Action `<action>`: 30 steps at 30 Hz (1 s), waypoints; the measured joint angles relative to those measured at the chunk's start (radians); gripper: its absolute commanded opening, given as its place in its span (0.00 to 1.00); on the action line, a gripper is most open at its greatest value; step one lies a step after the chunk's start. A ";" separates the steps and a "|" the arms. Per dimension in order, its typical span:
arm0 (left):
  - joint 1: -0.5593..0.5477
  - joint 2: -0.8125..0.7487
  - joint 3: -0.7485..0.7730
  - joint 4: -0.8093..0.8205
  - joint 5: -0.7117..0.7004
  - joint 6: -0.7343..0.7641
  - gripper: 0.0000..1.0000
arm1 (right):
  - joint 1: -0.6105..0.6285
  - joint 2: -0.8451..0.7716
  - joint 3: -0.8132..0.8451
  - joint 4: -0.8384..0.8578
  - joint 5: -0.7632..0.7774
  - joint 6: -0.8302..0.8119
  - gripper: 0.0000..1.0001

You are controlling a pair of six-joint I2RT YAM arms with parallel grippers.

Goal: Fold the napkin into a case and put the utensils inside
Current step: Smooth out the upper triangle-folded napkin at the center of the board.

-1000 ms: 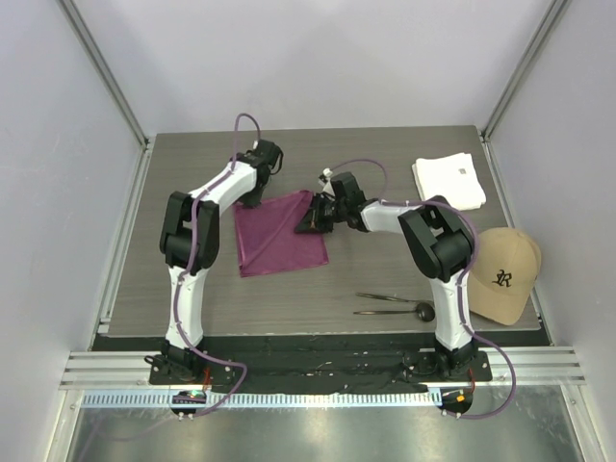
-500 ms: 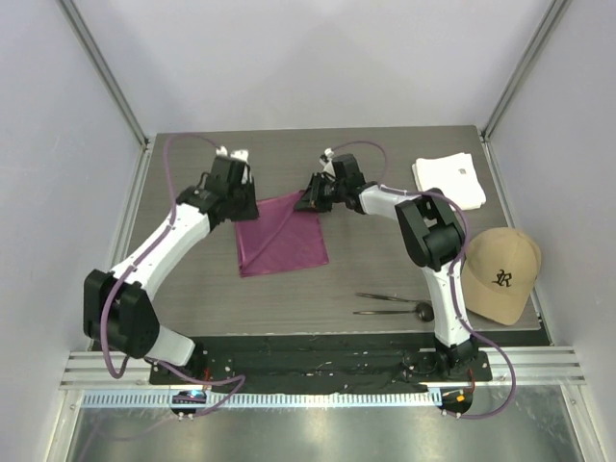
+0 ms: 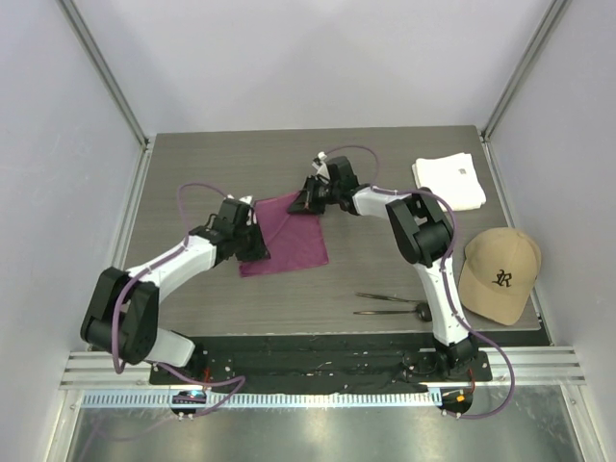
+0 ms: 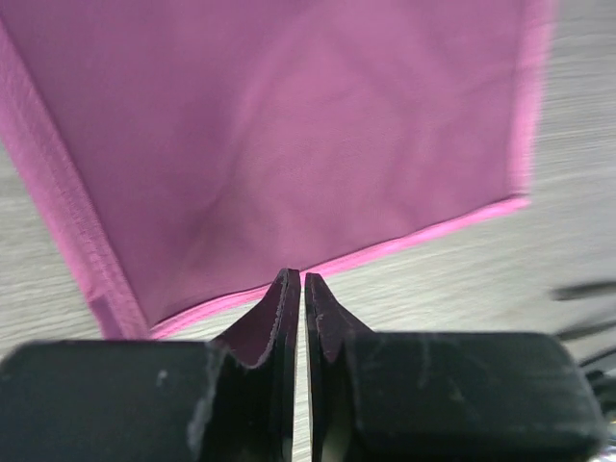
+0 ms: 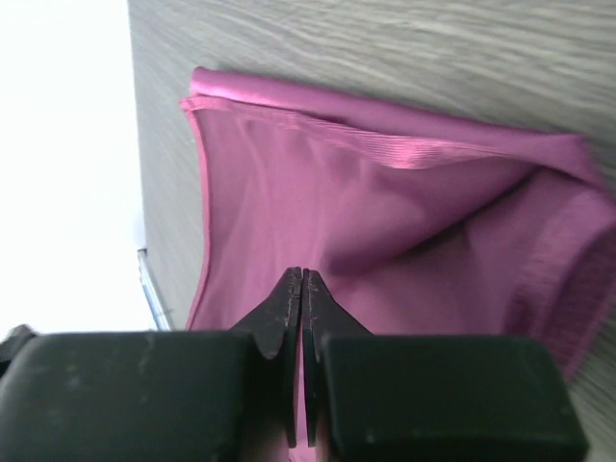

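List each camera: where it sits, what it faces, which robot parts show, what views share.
Top external: above, behind the robot, looking down at the table; left arm and right arm show.
Left wrist: on the left arm, facing past the left tool onto the napkin.
Right wrist: likewise, past the right tool.
Shared: all three see the napkin.

A grey wood-grain worktop (image 3: 192, 164) carries four sets of things. Just off its centre toward 9 o'clock lies a thin magenta-purple cloth napkin (image 3: 289, 241), mostly flat, its 1 o'clock corner rumpled and doubled over. At 2 o'clock, near the far right corner, sits a thicker folded white cloth (image 3: 449, 181) with a small tag. At 4 o'clock a tan cap (image 3: 500, 274) with a dark emblem overlaps the right edge. At 5 o'clock lie two thin dark metal utensils (image 3: 390, 303), roughly parallel, the nearer one a spoon (image 3: 422, 310) with its round head pointing toward 3 o'clock.
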State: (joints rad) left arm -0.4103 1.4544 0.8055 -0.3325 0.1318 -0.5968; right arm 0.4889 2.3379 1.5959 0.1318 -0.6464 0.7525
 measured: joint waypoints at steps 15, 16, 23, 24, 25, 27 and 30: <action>0.150 0.012 -0.090 0.267 0.063 -0.160 0.01 | 0.016 0.073 0.013 0.137 -0.029 0.107 0.01; 0.156 0.013 -0.095 0.267 0.062 -0.162 0.00 | 0.016 0.080 0.014 0.138 -0.029 0.112 0.01; 0.179 0.003 -0.162 0.268 0.025 -0.178 0.00 | 0.015 0.124 0.056 0.168 -0.036 0.149 0.01; 0.183 -0.005 -0.179 0.265 0.021 -0.179 0.00 | 0.015 0.127 0.059 0.169 -0.035 0.151 0.01; 0.188 -0.014 -0.194 0.261 0.018 -0.181 0.00 | 0.015 0.129 0.063 0.169 -0.035 0.153 0.01; 0.201 -0.045 -0.219 0.236 0.000 -0.181 0.00 | 0.015 0.132 0.069 0.169 -0.034 0.157 0.01; 0.212 -0.097 -0.241 0.208 -0.026 -0.181 0.00 | 0.014 0.137 0.074 0.172 -0.033 0.162 0.01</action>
State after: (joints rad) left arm -0.1978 1.3579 0.5648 -0.1249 0.1055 -0.7776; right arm 0.5026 2.4744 1.6703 0.3038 -0.6796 0.9146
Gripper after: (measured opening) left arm 0.013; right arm 0.015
